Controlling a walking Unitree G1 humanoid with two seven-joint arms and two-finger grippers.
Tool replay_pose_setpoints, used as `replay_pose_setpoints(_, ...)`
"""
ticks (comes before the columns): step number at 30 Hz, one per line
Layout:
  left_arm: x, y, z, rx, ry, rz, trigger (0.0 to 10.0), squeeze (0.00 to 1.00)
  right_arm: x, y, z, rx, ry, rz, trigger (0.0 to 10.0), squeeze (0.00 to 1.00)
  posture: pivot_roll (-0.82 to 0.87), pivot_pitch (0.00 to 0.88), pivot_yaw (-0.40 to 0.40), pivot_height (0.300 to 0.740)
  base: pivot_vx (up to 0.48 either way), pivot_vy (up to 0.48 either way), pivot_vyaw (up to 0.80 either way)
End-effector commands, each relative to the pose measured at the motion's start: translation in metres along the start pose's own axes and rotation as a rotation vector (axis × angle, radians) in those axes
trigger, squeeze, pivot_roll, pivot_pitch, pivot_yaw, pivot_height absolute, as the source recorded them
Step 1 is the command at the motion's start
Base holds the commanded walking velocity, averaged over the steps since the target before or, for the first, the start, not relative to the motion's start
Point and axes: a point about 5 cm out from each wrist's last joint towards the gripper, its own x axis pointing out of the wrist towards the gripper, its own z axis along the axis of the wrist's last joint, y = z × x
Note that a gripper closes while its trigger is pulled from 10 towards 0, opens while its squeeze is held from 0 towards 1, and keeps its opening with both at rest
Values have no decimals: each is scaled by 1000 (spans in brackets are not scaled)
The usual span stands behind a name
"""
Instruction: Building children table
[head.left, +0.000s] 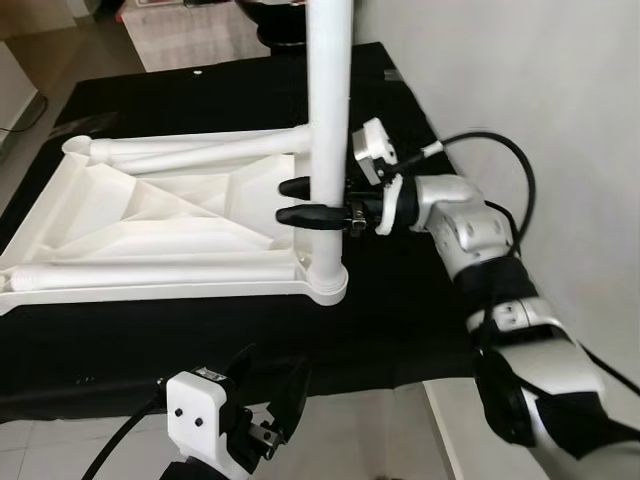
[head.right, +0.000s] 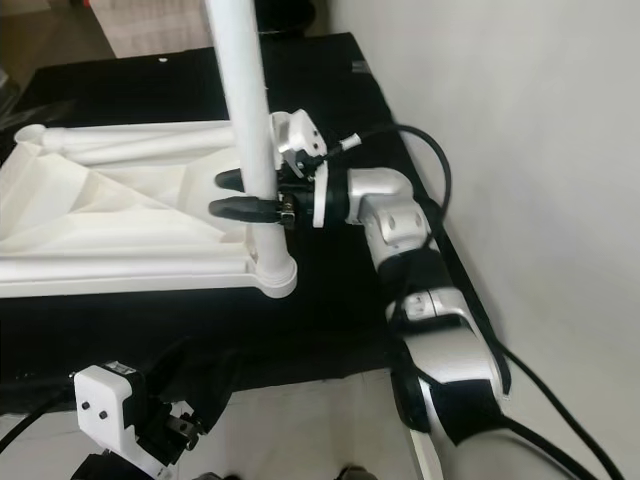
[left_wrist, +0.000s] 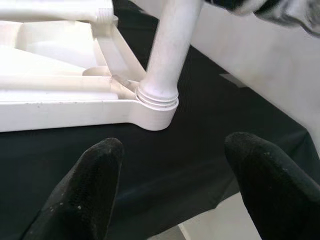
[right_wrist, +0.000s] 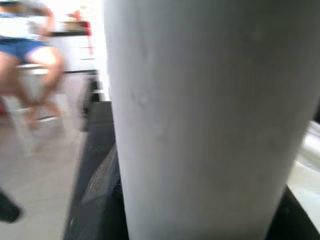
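Tabletop (head.left: 150, 225), white plastic, lies upside down on a black cloth (head.left: 400, 300), filling the left half of the left eye frame. Ribbed underside faces up. Three loose legs (head.left: 190, 152) lie flat on it, two along its far edge in the upper left, one along its near edge at mid left.

One leg (head.left: 328, 120) stands upright in the corner socket (head.left: 327, 283) at the near-right corner of the tabletop, centre of frame. It runs out past the top edge. In the left wrist view its ridged collar (left_wrist: 156, 97) sits right at the socket mouth; how far it is seated, can't tell.

Right gripper (head.left: 312, 201) comes in from the right at mid height, arm silver with a black cable looping over it. Both black fingers (head.left: 305, 215) are wrapped round the upright leg, clamped on it a little above the socket. Right wrist view is nearly all white leg (right_wrist: 200, 120), very close, blurred. Upper left of that frame: a person sitting on a stool, far off, blurred.

Left gripper (head.left: 270, 395) sits low, bottom centre-left of the left eye frame, near the front edge of the cloth, over pale floor tile. Fingers (left_wrist: 95, 190) spread apart, nothing between them. It points at the socket corner, well short of it, touching nothing.

White wall (head.left: 520, 80) fills the upper right.
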Motion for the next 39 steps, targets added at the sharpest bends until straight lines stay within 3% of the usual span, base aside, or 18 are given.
replay_pose_setpoints(1,-2,3,-3,4,20,1,10000,0,-1,15,-51,121,197,-520,0,0,101,171,19,740,0,0,0)
replay_pose_setpoints(2,-1,5,-3,5,20,1,10000,0,-15,28,-72,142,318,-902,0,0,98,171,20,740,0,0,0)
replay_pose_setpoints(3,1,7,-3,6,18,1,10000,0,-16,56,-86,219,365,-964,0,0,98,161,50,740,0,0,0)
replay_pose_setpoints(4,1,7,-3,6,18,1,10000,0,-16,56,-86,219,365,-964,0,0,98,161,50,740,0,0,0)
replay_pose_setpoints(6,2,8,-3,7,18,1,10000,0,-11,74,-92,272,367,-931,0,0,98,161,50,740,0,0,0)
replay_pose_setpoints(7,3,9,-4,10,18,1,10000,0,2,84,-92,289,327,-817,0,0,79,144,57,740,0,0,0)
replay_pose_setpoints(11,8,12,-7,7,19,-8,10000,0,30,71,-82,241,254,-764,0,0,97,115,37,740,0,0,0)
replay_pose_setpoints(14,9,12,-7,9,16,-3,10000,0,33,65,-79,234,242,-761,0,0,101,113,33,740,0,0,0)
replay_pose_setpoints(15,9,13,-6,15,12,6,10000,0,36,61,-76,226,234,-757,7922,0,103,113,32,740,0,0,0)
replay_pose_setpoints(16,8,14,-6,19,7,15,10000,0,36,57,-73,220,225,-748,10000,0,105,109,34,740,0,0,0)
replay_pose_setpoints(20,8,14,-5,24,4,22,10000,0,36,51,-67,219,196,-722,10000,0,108,114,32,740,0,0,0)
replay_pose_setpoints(21,7,13,-5,22,4,19,10000,0,38,45,-57,226,120,-593,10000,1000,106,117,33,740,0,0,0)
replay_pose_setpoints(27,7,11,-4,13,7,7,10000,0,34,44,-29,175,4,-445,10000,1000,107,126,37,740,0,0,0)
replay_pose_setpoints(28,6,11,-4,12,8,5,10000,0,30,42,-27,168,-2,-366,10000,1000,114,132,34,740,0,0,0)
replay_pose_setpoints(29,6,10,-4,11,7,4,10000,0,26,37,-26,116,18,-282,10000,12,119,137,31,740,0,0,0)
replay_pose_setpoints(30,6,10,-4,11,7,4,10000,0,26,37,-26,116,18,-282,10000,12,119,137,31,740,0,0,0)
replay_pose_setpoints(31,6,8,-3,10,7,2,10000,0,20,33,-24,58,40,-134,10000,0,123,146,30,740,0,0,0)
replay_pose_setpoints(39,0,3,-2,13,15,2,10000,0,19,16,-29,3,120,20,10000,0,166,170,29,740,0,0,0)
